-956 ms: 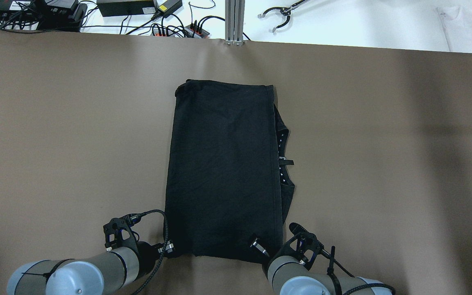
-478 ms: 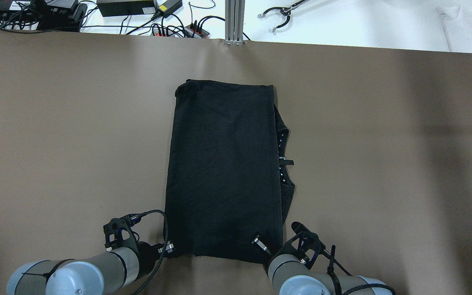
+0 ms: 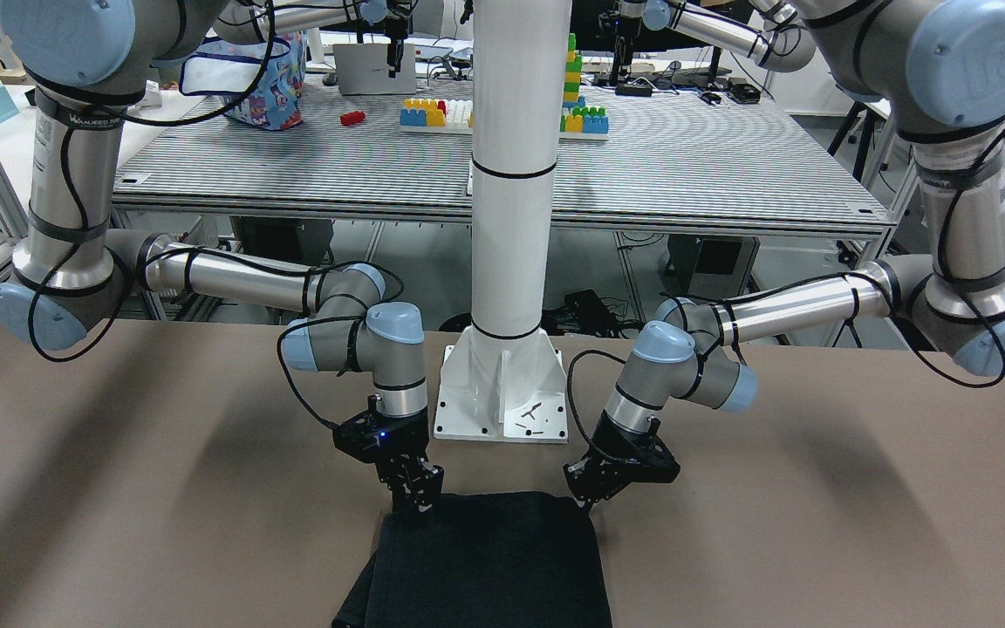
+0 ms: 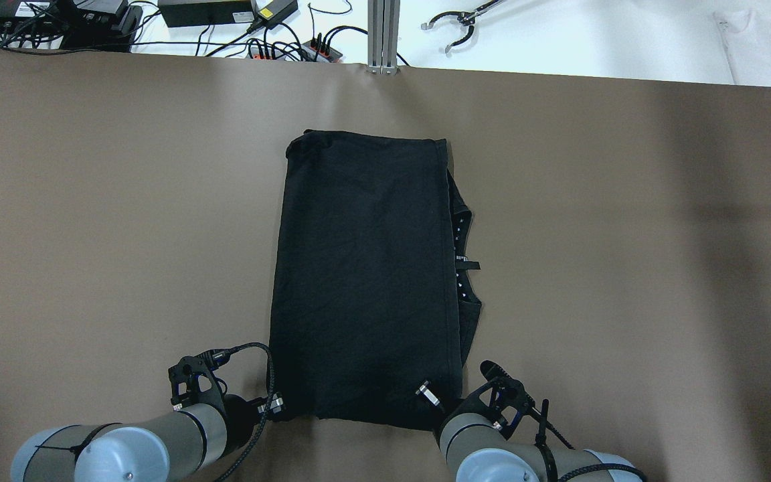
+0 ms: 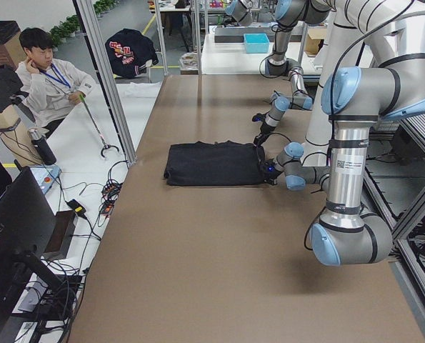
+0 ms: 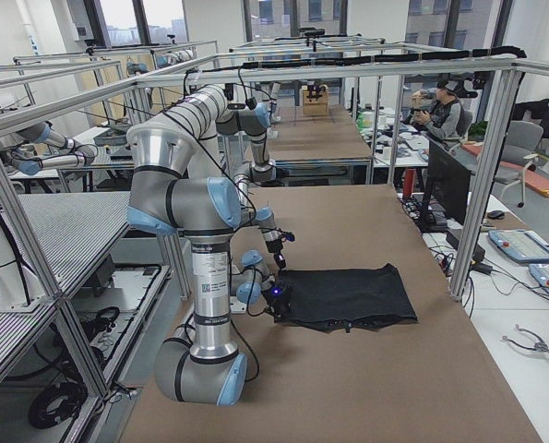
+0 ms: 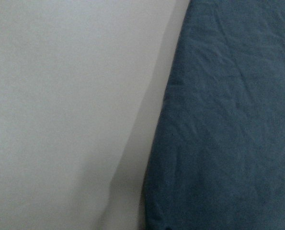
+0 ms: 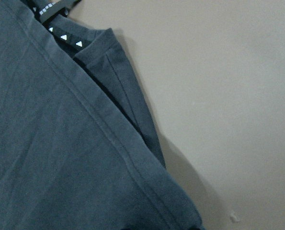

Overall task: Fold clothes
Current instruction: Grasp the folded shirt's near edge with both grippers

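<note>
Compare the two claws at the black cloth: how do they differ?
Both grippers lean at a similar slant. The left gripper is at a corner of the black cloth; the right gripper is slightly in from the other corner, over the fabric. Both are low at the cloth's edge nearest the robot; their grip is unclear.

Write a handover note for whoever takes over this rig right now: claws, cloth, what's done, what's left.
Black cloth: lies flat mid-table as a long rectangle, with an under layer peeking out along the robot's right edge.
Left claw: down at the cloth's near corner on its side; grip cannot be told.
Right claw: down at the other near corner; grip cannot be told.
Done: apparently the lengthwise folds.
Left: probably bring the near edge over to the far edge.
</note>
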### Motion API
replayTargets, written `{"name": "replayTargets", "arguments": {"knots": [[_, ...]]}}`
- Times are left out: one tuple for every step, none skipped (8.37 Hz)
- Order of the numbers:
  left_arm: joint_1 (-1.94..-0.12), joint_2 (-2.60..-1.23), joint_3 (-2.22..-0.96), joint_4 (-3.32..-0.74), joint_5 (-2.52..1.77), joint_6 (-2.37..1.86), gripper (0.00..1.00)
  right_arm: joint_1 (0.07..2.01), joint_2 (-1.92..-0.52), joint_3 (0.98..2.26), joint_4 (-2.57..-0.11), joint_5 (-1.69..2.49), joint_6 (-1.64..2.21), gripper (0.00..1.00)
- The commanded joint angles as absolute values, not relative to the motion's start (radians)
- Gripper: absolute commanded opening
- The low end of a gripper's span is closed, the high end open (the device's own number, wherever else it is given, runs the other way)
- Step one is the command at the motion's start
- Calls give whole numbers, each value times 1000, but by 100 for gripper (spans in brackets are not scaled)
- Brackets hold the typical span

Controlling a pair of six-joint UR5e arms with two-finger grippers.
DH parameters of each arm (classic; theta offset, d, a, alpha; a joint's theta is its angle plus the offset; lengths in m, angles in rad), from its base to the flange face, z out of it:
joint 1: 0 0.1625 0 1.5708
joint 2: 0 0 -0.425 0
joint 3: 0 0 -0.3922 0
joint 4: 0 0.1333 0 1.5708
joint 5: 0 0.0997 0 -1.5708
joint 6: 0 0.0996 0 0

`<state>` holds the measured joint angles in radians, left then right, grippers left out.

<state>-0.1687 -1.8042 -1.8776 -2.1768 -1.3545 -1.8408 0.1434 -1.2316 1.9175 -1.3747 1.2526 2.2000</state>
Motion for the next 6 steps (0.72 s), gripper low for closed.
{"name": "replayTargets", "arguments": {"knots": [[-170,-1802,-1878,-2177,-1355,-1841,0,144,-1230,1919,-1413,1267,2118,84],[-170,-1802,-1878,-2177,-1355,-1841,0,144,-1230,1921,-1422,1273,2082,91],[-170,-1802,-1878,-2177,-1355,-1841,0,144,-1230,1919,-1433,1273,2082,91],[-170,-1802,-1878,-2177,-1355,-1841,0,143,-1227,1919,-1433,1273,2091,88],[-170,-1801,-1878,-2177,-1355,-1841,0,144,-1214,1917,-1434,1269,2097,83],[-170,-1801,-1878,-2177,-1355,-1841,0,143,-1212,1916,-1434,1267,2120,78]]}}
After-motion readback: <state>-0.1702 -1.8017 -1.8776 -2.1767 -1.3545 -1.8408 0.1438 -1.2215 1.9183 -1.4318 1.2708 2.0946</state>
